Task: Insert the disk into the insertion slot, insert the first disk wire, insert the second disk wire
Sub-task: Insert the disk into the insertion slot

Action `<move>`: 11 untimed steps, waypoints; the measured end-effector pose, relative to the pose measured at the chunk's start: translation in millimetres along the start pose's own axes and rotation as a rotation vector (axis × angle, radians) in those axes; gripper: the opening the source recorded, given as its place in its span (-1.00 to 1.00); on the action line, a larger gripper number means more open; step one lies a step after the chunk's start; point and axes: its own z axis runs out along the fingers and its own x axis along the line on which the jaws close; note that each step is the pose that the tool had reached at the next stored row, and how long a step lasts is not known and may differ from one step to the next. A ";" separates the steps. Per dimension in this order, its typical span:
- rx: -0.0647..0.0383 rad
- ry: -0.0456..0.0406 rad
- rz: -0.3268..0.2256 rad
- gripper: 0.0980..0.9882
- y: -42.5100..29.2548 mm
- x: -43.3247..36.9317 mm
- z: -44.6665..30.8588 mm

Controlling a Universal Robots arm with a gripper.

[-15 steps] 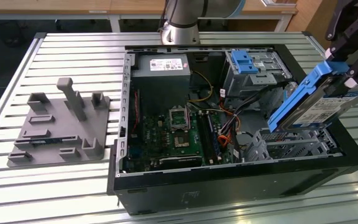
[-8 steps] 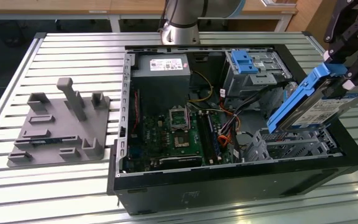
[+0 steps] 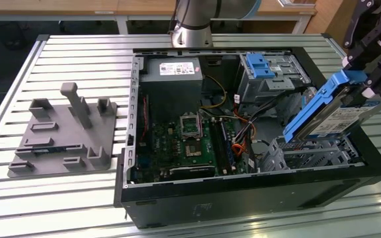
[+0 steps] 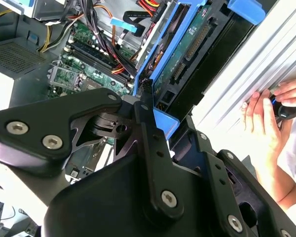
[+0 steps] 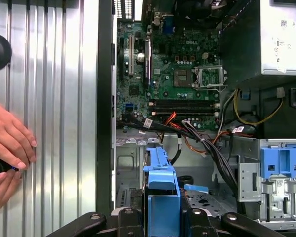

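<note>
The disk (image 3: 329, 116), a silver drive in a bright blue carrier, hangs steeply tilted over the open computer case on the exterior view's right. Its lower end sits at the top of the insertion slot (image 3: 309, 151), the small silver perforated cage in the case's near right corner. My gripper (image 3: 366, 87) is shut on the disk's upper, handle end. In the first wrist view the blue carrier (image 5: 160, 197) stands clamped between my black fingers (image 5: 126, 217), with the cage's sheet metal (image 5: 128, 170) around it. The second wrist view shows the disk's underside (image 4: 180, 54). Loose orange and black cables (image 3: 243, 134) lie beside the slot.
A taller cage with a blue latch (image 3: 267, 67) stands behind the slot. The motherboard (image 3: 190, 139) and the power supply (image 3: 170, 69) fill the case's left half. A grey fixture plate (image 3: 58, 139) lies on the slatted table. A person's hands (image 5: 7, 148) rest beside the case.
</note>
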 end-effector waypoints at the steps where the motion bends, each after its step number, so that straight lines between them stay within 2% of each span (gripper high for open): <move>1: 0.000 -0.0001 0.000 -0.40 0.0 0.1 0.6; 11: 0.000 0.0000 -0.004 -0.40 -0.2 -0.1 5.9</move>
